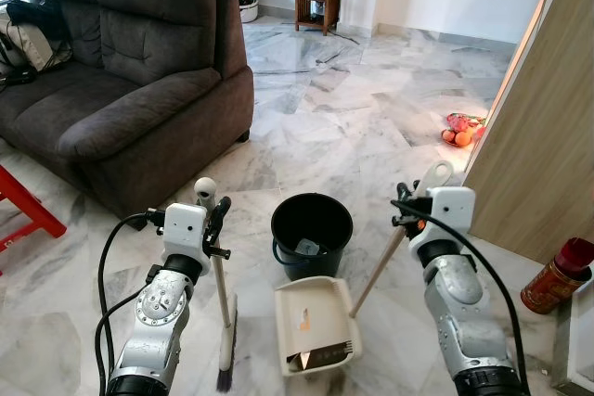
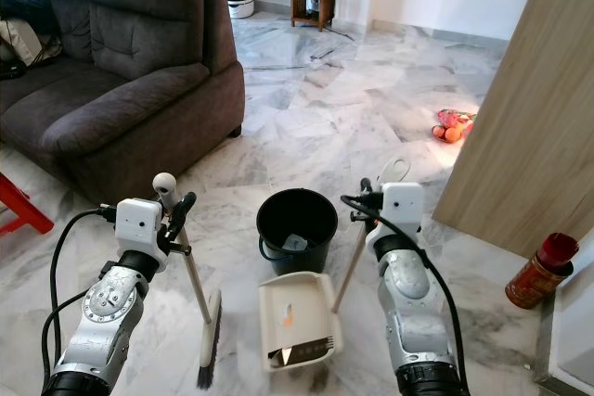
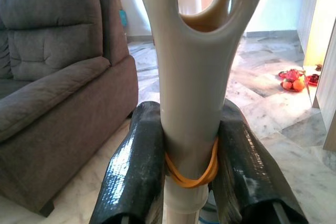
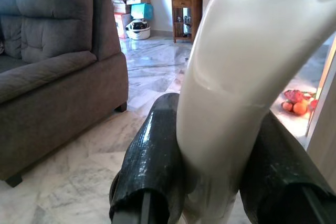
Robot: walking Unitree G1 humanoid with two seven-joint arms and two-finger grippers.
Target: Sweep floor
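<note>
Item 1, broom (image 1: 223,322): my left hand (image 1: 215,220) is clamped on its pale stick just under the knobbed top. The stick runs down and slightly forward to the dark bristles (image 1: 224,379), which rest on the marble floor (image 1: 353,118). Long axis near upright, head pointing along the floor towards me.

Item 2, dustpan (image 1: 316,326): my right hand (image 1: 408,209) is clamped on its long handle (image 1: 382,266), just below the looped end. An orange band (image 3: 190,174) sits on the broom stick where the left fingers pinch it. The handle slants down and to my left to the cream pan, which lies flat on the floor, mouth towards the broom, with a little dark debris at its near edge.

Item 3, key relation: the bristles lie just beside the pan's left edge, slightly nearer me than its mouth. I judge the right arm next lifts the pan and moves it towards the bucket; the left arm only has to stay still.

Item 4, black bucket (image 1: 312,229): directly beyond the pan, touching or nearly touching its far edge; some scrap lies inside. It blocks any forward push of the pan.

Item 5, surroundings: grey sofa (image 1: 121,71) to my left, wooden panel (image 1: 548,136) and red tin (image 1: 557,275) to my right, fruit (image 1: 461,129) on the floor well ahead, red stool leg (image 1: 23,201) at far left. None intrudes on this move.
</note>
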